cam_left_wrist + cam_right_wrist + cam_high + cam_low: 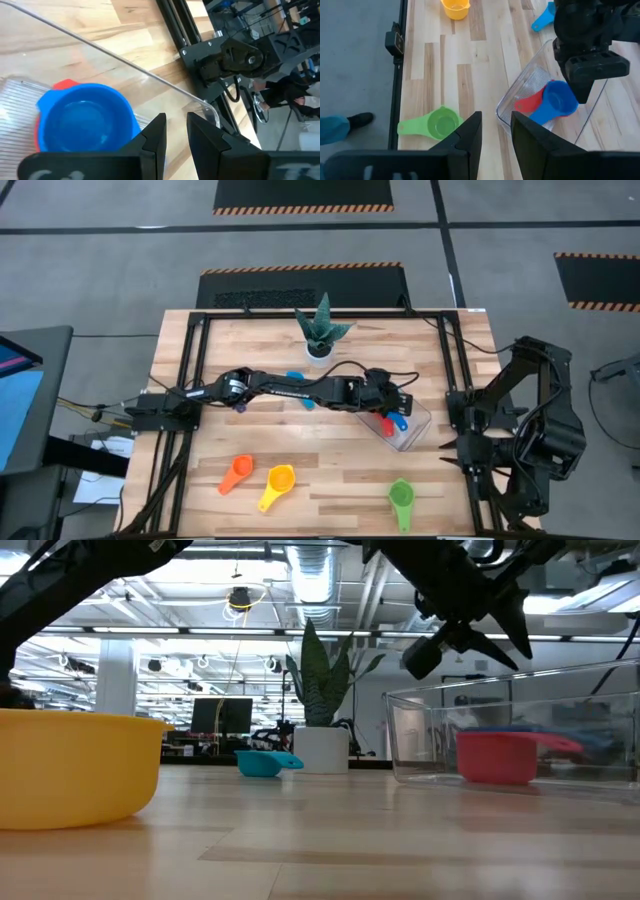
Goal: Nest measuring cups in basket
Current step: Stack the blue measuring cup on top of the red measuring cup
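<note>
The basket [415, 435], a clear tub, stands right of the table's middle. A red cup [62, 85] lies on its floor with a blue cup [87, 125] nested in it; the pair also shows in the right wrist view, blue cup [556, 101] and red cup [527, 104]. My left gripper [175, 132] hovers open just above the basket, beside the blue cup, with nothing between its fingers. My right gripper [496, 131] waits open high off the table's right edge, also empty. Green [401, 497], yellow [279, 483] and orange [237, 472] cups sit upright near the front edge.
A white pot with a spiky plant [321, 335] stands at the far middle. A light blue cup [262, 764] lies near it on the table. My left arm [290, 388] stretches across the table's middle. Bare wood lies between the basket and the front cups.
</note>
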